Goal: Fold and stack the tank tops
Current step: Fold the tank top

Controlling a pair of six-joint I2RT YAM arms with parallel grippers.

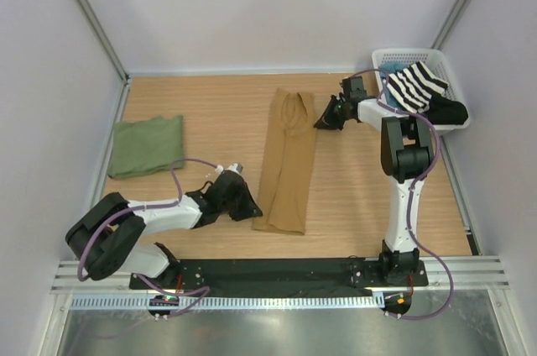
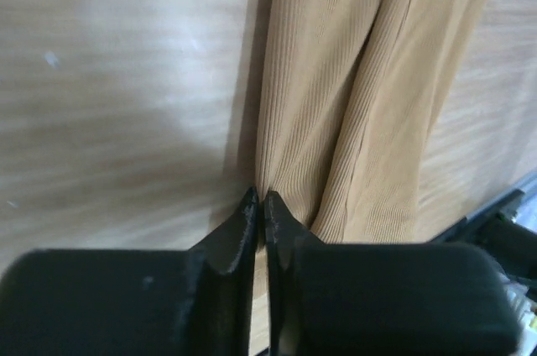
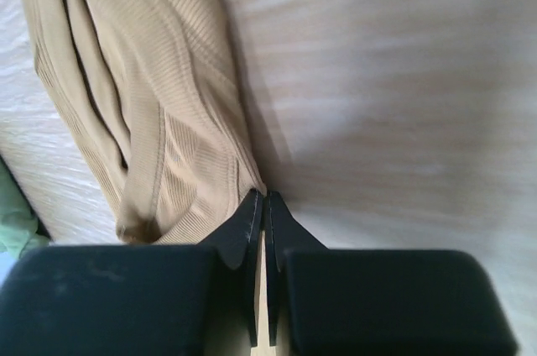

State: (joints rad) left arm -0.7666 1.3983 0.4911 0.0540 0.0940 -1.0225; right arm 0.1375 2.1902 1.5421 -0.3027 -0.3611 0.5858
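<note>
The tan-brown tank top lies mid-table, folded into a long narrow ribbed strip. The olive green tank top lies folded far left.

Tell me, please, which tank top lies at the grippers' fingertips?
The tan-brown tank top, the long strip mid-table, pinched by the left gripper and right gripper; the olive green tank top lies folded far left.

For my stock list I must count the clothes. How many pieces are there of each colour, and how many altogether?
Green top: 1
Tan top: 1
Black-and-white striped garment: 1
Black garment: 1
Total: 4
A bit of blue in the basket is too hidden to count.
</note>
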